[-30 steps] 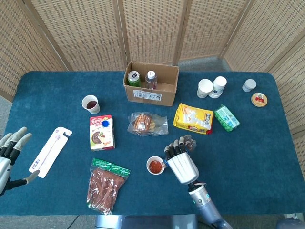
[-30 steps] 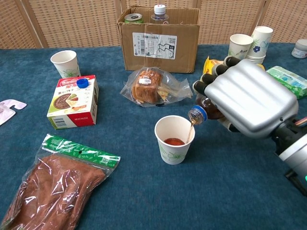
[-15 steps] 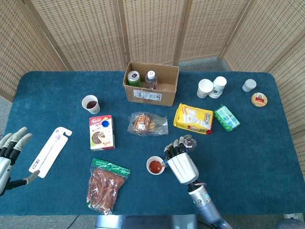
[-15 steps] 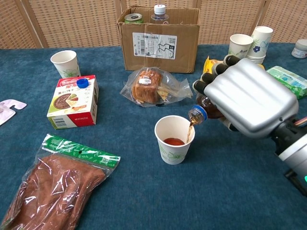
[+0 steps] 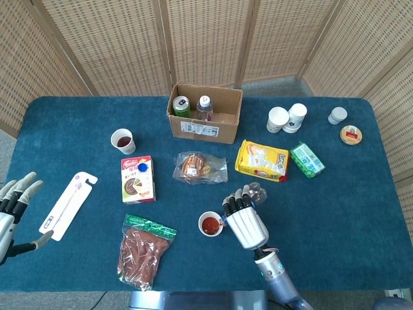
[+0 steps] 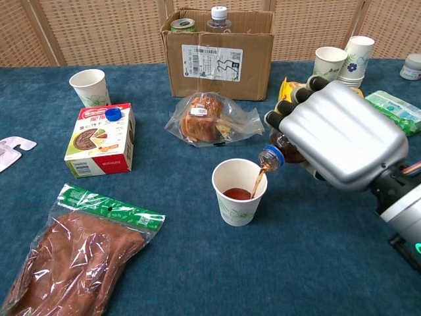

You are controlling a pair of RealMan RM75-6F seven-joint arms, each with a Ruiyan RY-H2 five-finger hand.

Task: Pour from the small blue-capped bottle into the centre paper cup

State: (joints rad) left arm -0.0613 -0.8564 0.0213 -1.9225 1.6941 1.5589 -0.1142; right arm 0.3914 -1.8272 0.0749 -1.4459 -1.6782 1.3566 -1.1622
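The right hand [image 6: 342, 135] grips the small bottle [image 6: 279, 150], tipped with its open mouth over the rim of the centre paper cup [image 6: 239, 191], which stands just left of and below the fingers. A thin brown stream runs from the mouth into reddish liquid in the cup. The hand's broad silver back hides most of the bottle, so how much it holds cannot be told. Beyond the fingers lie a bagged pastry [image 6: 209, 120] and a yellow snack packet [image 5: 261, 161]. A cardboard box [image 6: 217, 52] stands further back. A biscuit box [image 6: 102, 139] with a blue cap [image 6: 114, 113] on top sits well to the left. The left hand [image 5: 14, 197] hangs at the blue surface's [image 5: 335, 213] far left edge, fingers spread, holding nothing, near a packaged toothbrush [image 5: 68, 205].
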